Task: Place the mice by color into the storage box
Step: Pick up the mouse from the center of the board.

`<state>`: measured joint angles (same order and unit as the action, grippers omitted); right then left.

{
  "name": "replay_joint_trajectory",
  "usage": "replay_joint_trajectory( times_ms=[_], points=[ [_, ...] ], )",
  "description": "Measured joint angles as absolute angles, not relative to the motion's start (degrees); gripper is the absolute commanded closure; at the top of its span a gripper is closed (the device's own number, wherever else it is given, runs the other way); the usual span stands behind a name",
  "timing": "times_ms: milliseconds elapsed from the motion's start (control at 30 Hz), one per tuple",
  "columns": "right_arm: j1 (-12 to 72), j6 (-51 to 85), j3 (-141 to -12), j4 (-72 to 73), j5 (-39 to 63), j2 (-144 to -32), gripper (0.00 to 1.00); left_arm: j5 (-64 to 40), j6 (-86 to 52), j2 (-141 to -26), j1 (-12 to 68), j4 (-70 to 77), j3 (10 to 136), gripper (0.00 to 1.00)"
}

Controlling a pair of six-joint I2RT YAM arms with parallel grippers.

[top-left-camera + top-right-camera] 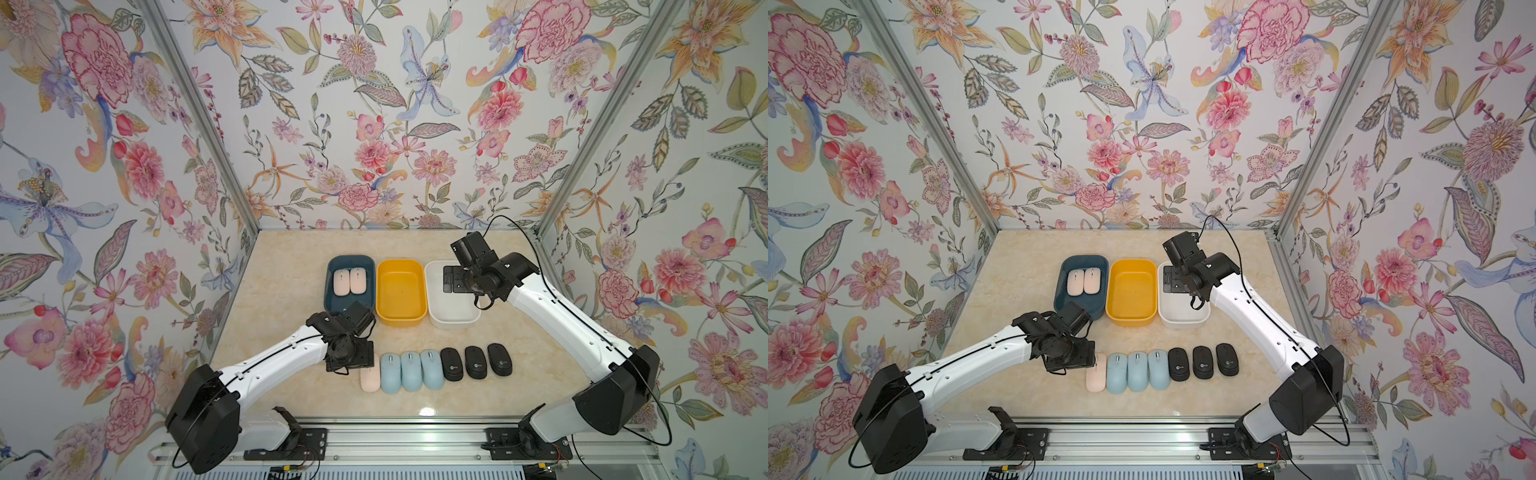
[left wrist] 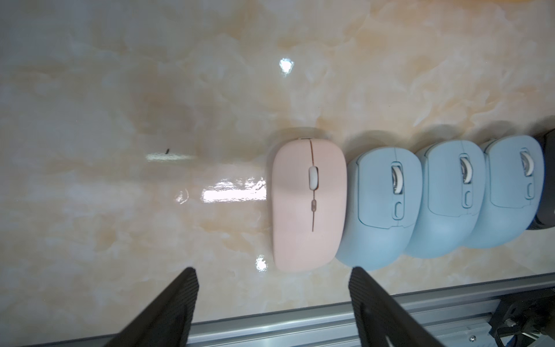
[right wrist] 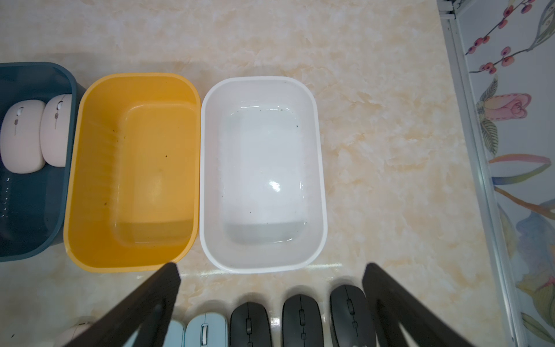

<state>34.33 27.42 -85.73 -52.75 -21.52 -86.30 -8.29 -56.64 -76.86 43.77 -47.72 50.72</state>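
Observation:
A dark blue storage box (image 1: 351, 260) holds two pale pink mice (image 1: 350, 282). On the table in front lies a row of mice: one pink mouse (image 1: 370, 381) (image 2: 309, 204), three light blue mice (image 1: 411, 372) (image 2: 456, 198) and three black mice (image 1: 476, 362) (image 3: 300, 321). My left gripper (image 2: 273, 272) hangs open just over the far end of the row's pink mouse, with nothing between its fingers. My right gripper (image 3: 271, 267) hovers open and empty above the white box (image 1: 453, 324) (image 3: 321, 180).
An empty yellow box (image 1: 401, 263) (image 3: 75, 186) stands between the blue and white ones, the three touching side by side. An aluminium rail (image 1: 415, 436) runs along the table's front edge. Flowered walls close the left, right and back sides.

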Motion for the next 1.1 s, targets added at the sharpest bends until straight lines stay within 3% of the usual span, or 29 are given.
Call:
replay_joint_trajectory(
  times_ms=[367,1100],
  points=[
    [34.13,24.43,-81.14,-50.02,-21.45,-80.01,0.01,-5.52,-60.93,-90.13,50.33,-43.83,52.62,0.17],
    [32.14,23.79,-77.17,-49.60,-19.73,-77.01,0.01,-3.86,-63.46,-95.29,51.07,-43.09,54.17,0.20]
  ],
)
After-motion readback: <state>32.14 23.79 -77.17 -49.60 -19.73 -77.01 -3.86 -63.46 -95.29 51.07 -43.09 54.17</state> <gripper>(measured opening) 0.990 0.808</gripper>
